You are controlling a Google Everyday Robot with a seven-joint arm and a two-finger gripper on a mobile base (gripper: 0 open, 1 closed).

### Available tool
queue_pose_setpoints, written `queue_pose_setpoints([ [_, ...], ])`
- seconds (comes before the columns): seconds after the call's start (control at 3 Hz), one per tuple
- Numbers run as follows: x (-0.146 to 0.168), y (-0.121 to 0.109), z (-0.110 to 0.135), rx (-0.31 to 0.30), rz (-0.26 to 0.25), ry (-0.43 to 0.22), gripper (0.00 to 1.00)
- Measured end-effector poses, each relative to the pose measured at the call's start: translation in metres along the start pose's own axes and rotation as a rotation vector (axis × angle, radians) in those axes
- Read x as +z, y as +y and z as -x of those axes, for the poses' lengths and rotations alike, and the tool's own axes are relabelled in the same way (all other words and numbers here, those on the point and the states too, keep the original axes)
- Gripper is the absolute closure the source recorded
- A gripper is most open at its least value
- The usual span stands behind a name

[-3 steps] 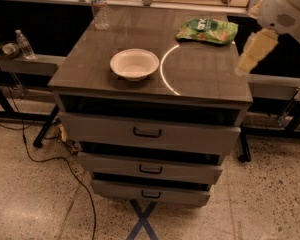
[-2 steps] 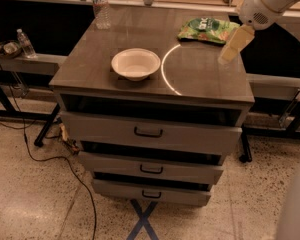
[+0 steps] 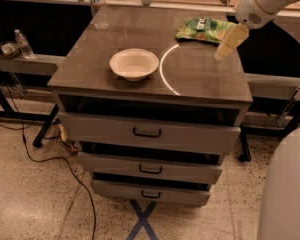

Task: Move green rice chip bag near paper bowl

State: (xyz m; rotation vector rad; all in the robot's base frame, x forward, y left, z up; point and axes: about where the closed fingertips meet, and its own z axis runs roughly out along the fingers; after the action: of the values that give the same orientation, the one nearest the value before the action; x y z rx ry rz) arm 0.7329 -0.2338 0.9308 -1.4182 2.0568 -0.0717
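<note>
Since 1 s ago your claw [image 3: 222, 54] has come in from the worktop's 3 o'clock edge & now hangs over the far-right part of the top. Bag & bowl haven't shifted.

Nearest you:
- pale rounded robot body [image 3: 290, 184] at 5 o'clock of the view
- blue tape cross [image 3: 142, 223] on the floor at 6
- black cable [image 3: 65, 171] trailing at 8

Next come three drawers [image 3: 190, 134], stacked under the worktop [image 3: 205, 81], each w/ a dark handle.

On the top, the paper bowl [image 3: 134, 63] sits upright, approx 9 o'clock from centre. A bright arc of light [image 3: 161, 70] curves just at its 3 o'clock.

The claw is at approx 2 o'clock from the bowl, well apart from it & angled down toward 7. You can't tell from here whether it's released or clenched.

The green rice chip bag [image 3: 205, 30] lies flat at the worktop's 1 o'clock corner, well apart from the bowl. The claw is at the bag's 5 o'clock, just beside its near-right edge. Can't tell if they touch.

The white arm [image 3: 262, 4] runs off toward 1 o'clock. A water bottle [image 3: 97, 6] stands at the far 11 o'clock corner.
</note>
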Motion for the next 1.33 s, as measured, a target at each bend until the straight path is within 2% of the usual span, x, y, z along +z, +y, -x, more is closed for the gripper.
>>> queue_pose_setpoints([
  [0.33, 0.009, -0.011, -0.002, 0.075, -0.040, -0.031, 0.00],
  [1.0, 0.037, -0.061, -0.019, 0.299, -0.196, -0.154, 0.00],
  [1.33, 0.055, -0.086, -0.029, 0.399, -0.242, -0.223, 0.00],
])
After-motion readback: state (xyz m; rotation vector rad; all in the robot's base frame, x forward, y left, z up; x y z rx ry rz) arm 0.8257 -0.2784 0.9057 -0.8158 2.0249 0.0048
